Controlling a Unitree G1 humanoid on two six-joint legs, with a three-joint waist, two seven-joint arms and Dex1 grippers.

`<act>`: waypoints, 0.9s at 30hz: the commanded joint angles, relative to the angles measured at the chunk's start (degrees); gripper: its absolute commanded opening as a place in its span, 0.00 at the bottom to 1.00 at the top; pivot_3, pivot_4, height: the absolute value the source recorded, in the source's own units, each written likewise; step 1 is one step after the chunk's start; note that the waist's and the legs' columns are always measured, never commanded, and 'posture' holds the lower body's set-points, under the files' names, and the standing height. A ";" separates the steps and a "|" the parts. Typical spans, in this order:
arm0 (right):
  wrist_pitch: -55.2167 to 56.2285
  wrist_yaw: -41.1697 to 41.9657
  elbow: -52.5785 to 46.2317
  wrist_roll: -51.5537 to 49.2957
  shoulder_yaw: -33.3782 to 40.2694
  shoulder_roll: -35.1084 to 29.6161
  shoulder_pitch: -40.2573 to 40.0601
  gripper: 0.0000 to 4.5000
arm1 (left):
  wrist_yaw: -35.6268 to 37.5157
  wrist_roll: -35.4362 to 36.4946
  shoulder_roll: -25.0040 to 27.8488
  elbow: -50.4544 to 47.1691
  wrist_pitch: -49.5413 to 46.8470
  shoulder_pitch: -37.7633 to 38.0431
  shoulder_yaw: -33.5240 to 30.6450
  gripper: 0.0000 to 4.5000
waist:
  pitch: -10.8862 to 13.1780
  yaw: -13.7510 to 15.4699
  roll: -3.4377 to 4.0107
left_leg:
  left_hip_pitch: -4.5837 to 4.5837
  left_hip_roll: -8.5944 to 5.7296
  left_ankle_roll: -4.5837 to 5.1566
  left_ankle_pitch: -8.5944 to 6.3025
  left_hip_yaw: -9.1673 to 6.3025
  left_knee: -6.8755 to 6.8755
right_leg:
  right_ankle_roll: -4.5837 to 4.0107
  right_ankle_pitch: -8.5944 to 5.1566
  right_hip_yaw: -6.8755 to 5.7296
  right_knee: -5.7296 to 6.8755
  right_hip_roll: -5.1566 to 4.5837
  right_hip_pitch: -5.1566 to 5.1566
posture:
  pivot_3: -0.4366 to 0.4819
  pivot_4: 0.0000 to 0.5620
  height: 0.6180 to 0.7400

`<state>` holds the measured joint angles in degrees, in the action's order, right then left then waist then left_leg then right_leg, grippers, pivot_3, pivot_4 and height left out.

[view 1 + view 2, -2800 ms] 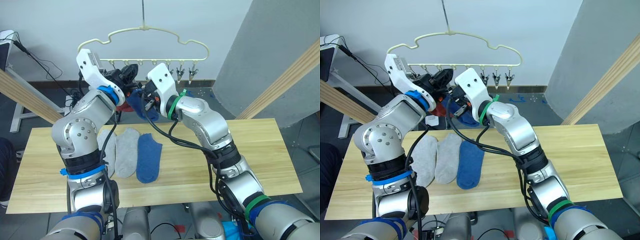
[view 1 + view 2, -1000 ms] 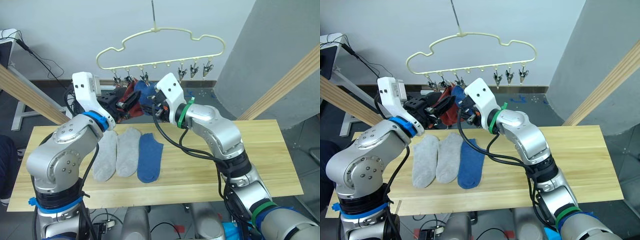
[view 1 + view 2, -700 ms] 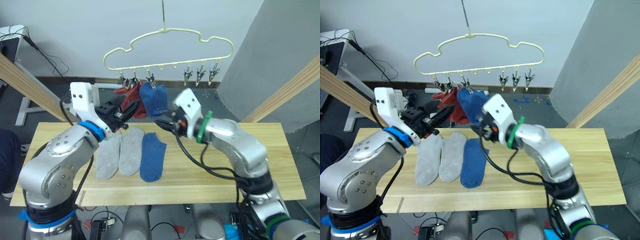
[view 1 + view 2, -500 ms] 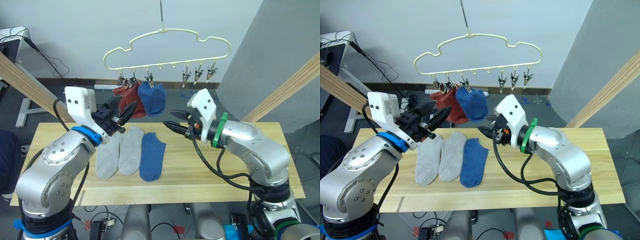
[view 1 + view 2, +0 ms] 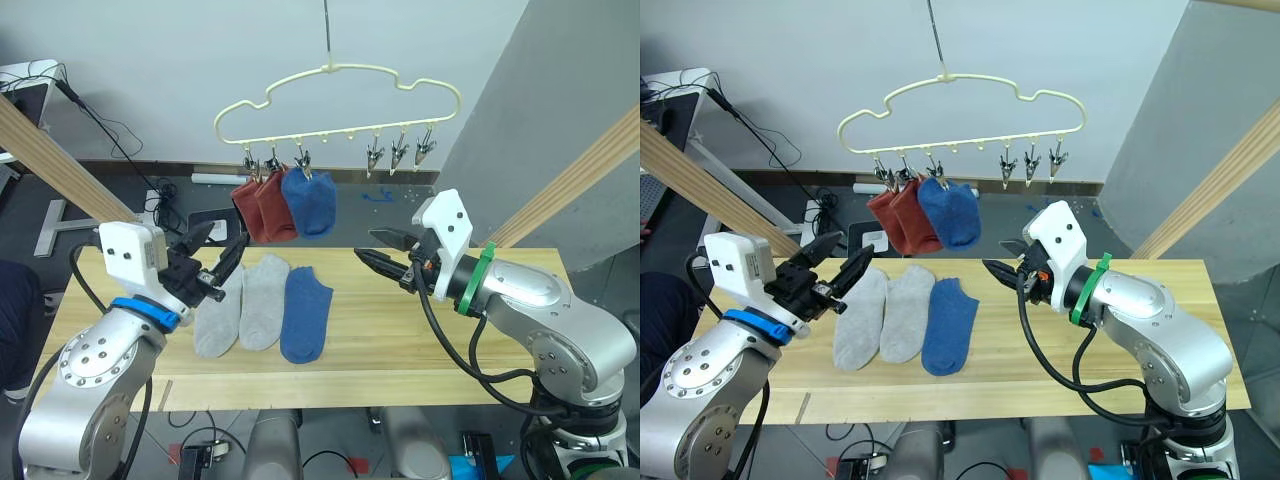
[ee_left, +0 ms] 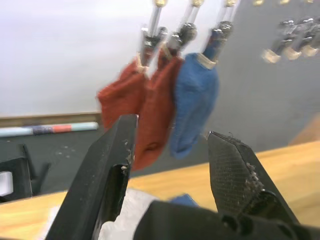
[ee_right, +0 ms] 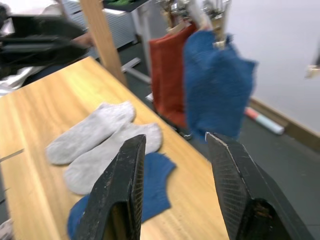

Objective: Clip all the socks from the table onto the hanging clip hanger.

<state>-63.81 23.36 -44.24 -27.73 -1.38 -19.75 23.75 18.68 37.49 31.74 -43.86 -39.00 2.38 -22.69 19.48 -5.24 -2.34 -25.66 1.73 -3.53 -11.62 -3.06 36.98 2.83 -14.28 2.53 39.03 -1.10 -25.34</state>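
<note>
The pale yellow clip hanger [image 5: 340,72] hangs above the far edge of the table [image 5: 400,330]. Two rust red socks [image 5: 262,210] and one blue sock [image 5: 310,203] hang side by side from its left clips. Three clips on the right [image 5: 400,153] hold nothing. Two light grey socks [image 5: 218,312] [image 5: 262,300] and a blue sock [image 5: 307,313] lie flat in a row on the table. My left gripper [image 5: 222,248] is open and empty, left of the hung socks above the grey ones. My right gripper [image 5: 378,250] is open and empty, right of the hung socks.
Slanted wooden beams stand at the left [image 5: 60,160] and the right [image 5: 570,180] behind the table. A grey curved wall [image 5: 540,90] rises at the right. Cables and a white frame [image 5: 60,215] lie on the floor beyond the far edge.
Both grippers have drawn back from the hanger, left one to the left, right one to the right, and lower. The blue sock now hangs free on its clip.
</note>
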 commanded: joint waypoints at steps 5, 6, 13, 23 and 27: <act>-0.53 -4.62 -2.70 -0.88 -0.38 1.57 -2.14 0.44 | 9.93 13.81 9.44 0.90 -2.77 0.52 -8.91 0.57 | -1.44 0.12 -0.02 | 0.09 -0.05 -0.01 0.05 0.07 0.06 | -0.01 0.00 0.08 -0.03 -0.02 0.08 | 0.35 0.40 1.00; -0.60 -4.96 -2.28 -1.01 -0.28 1.68 -1.84 0.44 | 10.47 13.84 10.36 1.04 -2.67 0.52 -8.75 0.57 | -1.63 0.12 -0.06 | 0.12 -0.05 0.02 0.08 0.08 0.06 | -0.02 0.02 0.08 -0.03 -0.01 0.10 | 0.35 0.40 1.00; -2.29 -8.99 0.88 -0.70 0.48 3.99 1.62 0.44 | 15.64 18.44 17.28 2.83 -3.57 -5.07 -6.99 0.57 | -2.33 0.20 -0.07 | 0.46 0.03 0.15 0.19 0.11 -0.02 | -0.14 0.09 0.07 0.00 0.07 0.31 | 0.36 0.40 1.00; -7.17 -13.81 -0.02 -1.46 0.12 8.31 4.52 0.44 | 20.04 22.81 23.22 7.94 -4.84 -12.69 -6.33 0.57 | -2.34 0.13 -0.08 | 0.46 0.06 0.20 0.21 0.19 -0.15 | -0.26 0.16 0.13 -0.01 0.08 0.25 | 0.33 0.46 1.00; -9.09 -15.42 -0.17 -1.23 0.44 9.78 5.38 0.44 | 20.50 23.31 23.17 9.09 -4.92 -13.79 -5.86 0.57 | -2.33 0.13 -0.07 | 0.46 0.07 0.20 0.21 0.18 -0.19 | -0.25 0.14 0.11 0.00 0.09 0.21 | 0.33 0.47 1.00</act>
<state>-72.55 8.58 -41.57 -28.31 -1.76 -10.31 28.31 38.37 60.15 54.12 -34.66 -44.59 -10.56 -28.02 17.15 -5.11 -2.41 -25.20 1.80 -3.33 -11.41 -2.88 36.79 2.59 -14.15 2.64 39.03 -1.01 -25.13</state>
